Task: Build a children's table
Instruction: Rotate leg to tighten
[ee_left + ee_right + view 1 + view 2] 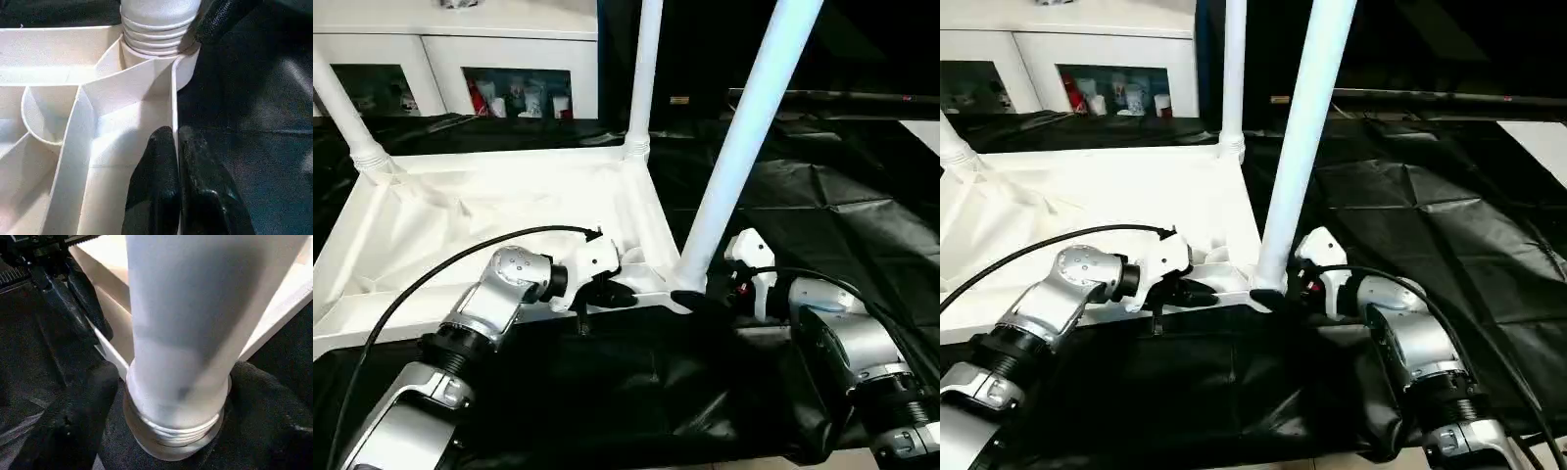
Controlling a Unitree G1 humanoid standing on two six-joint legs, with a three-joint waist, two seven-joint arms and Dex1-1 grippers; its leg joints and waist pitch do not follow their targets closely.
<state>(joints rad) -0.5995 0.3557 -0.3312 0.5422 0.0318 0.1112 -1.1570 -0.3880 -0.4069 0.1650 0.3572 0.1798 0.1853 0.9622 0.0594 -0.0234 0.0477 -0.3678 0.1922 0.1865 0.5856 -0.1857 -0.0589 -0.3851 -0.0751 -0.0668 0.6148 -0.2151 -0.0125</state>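
The children's table [372, 315] lies upside down on the black-draped work table, ribbed underside up. Three white legs stand in its corner sockets: one at the far left [342, 108], one at the far right corner [644, 69], one at the near right corner [744, 137]. My left gripper [173, 134] is shut on the thin near rim wall, just left of that near right corner. My right gripper [171, 396] is open, with a black finger [73, 426] on each side of the near right leg's threaded base [176, 431], close against it.
A white cabinet with glass doors [460, 59] stands behind the work table. Crumpled black drape [842, 196] covers the surface to the right and in front. A black cable [440, 269] arcs over my left forearm.
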